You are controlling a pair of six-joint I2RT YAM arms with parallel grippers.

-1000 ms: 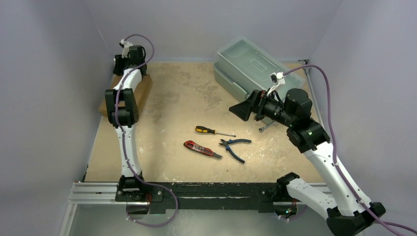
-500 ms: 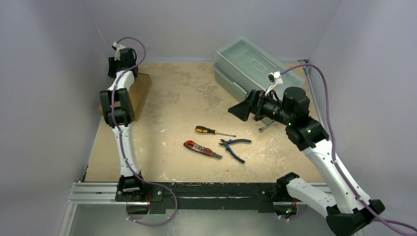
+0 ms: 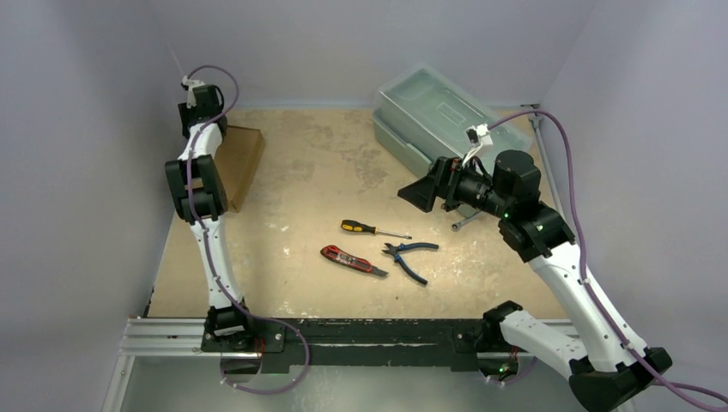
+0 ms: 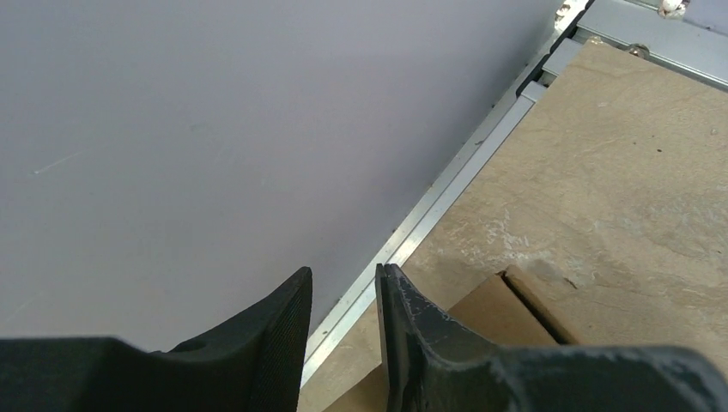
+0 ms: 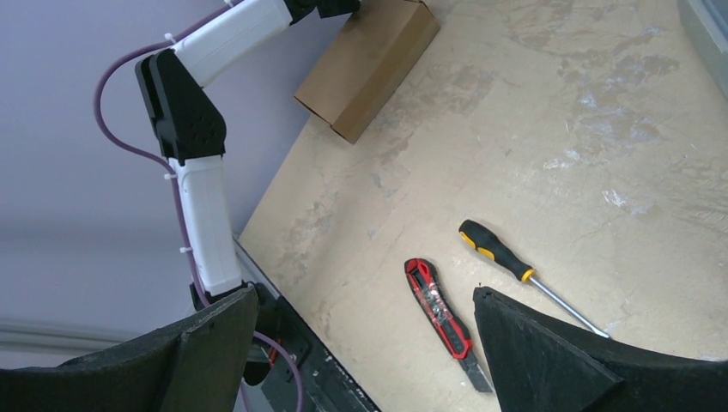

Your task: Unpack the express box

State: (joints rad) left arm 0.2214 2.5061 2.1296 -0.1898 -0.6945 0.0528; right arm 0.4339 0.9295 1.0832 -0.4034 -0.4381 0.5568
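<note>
Express box (image 3: 240, 159) is lying unopened at the far-left bench (image 3: 343, 172) edge, left end effector (image 4: 343, 273) hovering near its corner, narrowly parted and empty, right end effector (image 5: 365, 293) hanging wide open; seemingly the approach step, next calling for gripping the lid flap.

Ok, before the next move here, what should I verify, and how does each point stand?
1. Express box lid closed: ok, top lies flat.
2. Lid's opening edge located: cannot tell.
3. Left fingers empty: ok, narrow gap, nothing between.
4. Left fingers on the box: not ok, aimed at the edge of the table beside its corner.
5. Right fingers free: ok, wide open above the table.
6. Screwdriver, utility knife, pliers apart from box: ok.
</note>
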